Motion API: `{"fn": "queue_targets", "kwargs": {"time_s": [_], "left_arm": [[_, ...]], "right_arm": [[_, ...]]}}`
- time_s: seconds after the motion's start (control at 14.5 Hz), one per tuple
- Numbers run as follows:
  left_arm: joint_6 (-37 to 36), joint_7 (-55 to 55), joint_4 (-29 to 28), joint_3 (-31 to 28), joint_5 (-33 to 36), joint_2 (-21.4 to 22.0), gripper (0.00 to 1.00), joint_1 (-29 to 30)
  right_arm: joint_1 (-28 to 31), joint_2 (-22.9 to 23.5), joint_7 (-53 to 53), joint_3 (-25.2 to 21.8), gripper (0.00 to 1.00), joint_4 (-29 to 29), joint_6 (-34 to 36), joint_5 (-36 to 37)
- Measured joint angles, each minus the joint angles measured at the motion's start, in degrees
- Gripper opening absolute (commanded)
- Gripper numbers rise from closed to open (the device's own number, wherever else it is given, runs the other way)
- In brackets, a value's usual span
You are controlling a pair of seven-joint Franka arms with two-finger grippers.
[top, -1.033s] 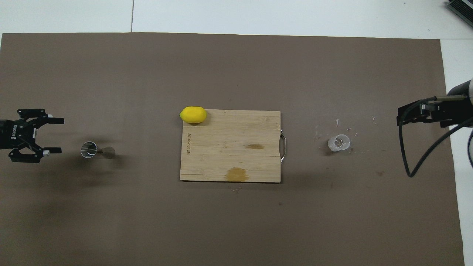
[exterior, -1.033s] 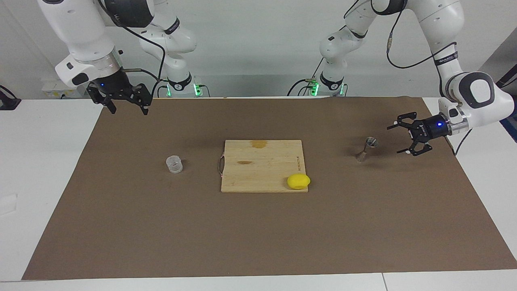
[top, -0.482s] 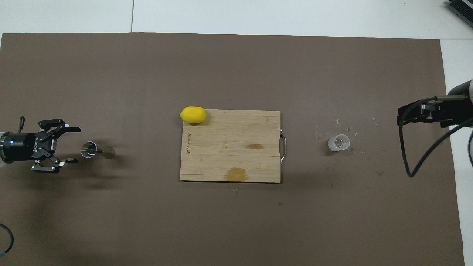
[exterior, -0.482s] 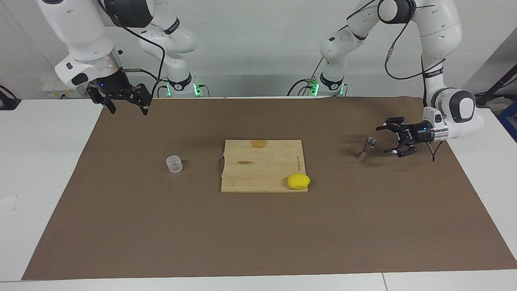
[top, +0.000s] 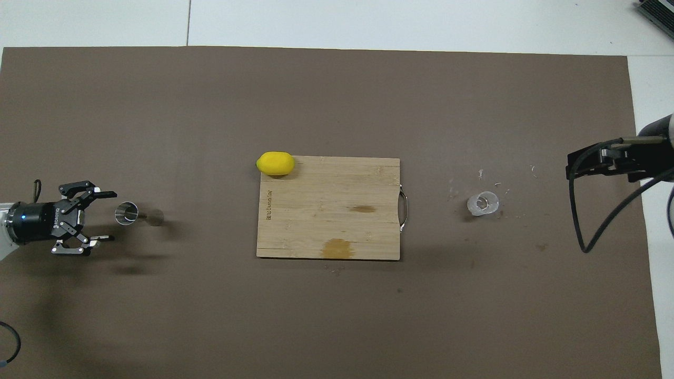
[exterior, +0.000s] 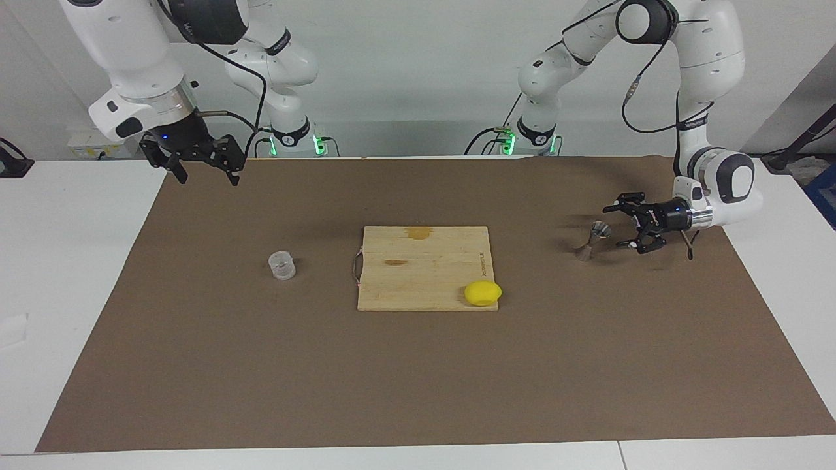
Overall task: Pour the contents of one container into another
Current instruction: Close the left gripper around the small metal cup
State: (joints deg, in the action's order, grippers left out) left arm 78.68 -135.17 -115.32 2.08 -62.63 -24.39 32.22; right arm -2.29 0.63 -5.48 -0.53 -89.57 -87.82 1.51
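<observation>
Left gripper (top: 109,216) low over mat (top: 337,316) at left arm's end, lying sideways, fingers spread, aimed at jigger (top: 127,213); close beside it, not touching. Jigger upright on mat, between left gripper and board (top: 329,231). Board mid-table; lemon (top: 275,163) on its corner farthest from robots, toward left arm's end. Cup (top: 483,203) upright on mat, between board and right arm's end. Right gripper (exterior: 206,173) waits raised over mat edge by own base, fingers spread, empty.
</observation>
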Motion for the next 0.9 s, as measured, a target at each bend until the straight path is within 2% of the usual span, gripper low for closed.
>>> {"fn": "queue_targets", "kwargs": {"time_s": [0.9], "left_arm": [[0.4, -2.6, -1.3, 0.9, -0.3, 0.0, 0.99, -1.6]], "right_arm": [[0.2, -0.2, 0.0, 0.0, 1.0, -0.2, 0.0, 0.0]]}}
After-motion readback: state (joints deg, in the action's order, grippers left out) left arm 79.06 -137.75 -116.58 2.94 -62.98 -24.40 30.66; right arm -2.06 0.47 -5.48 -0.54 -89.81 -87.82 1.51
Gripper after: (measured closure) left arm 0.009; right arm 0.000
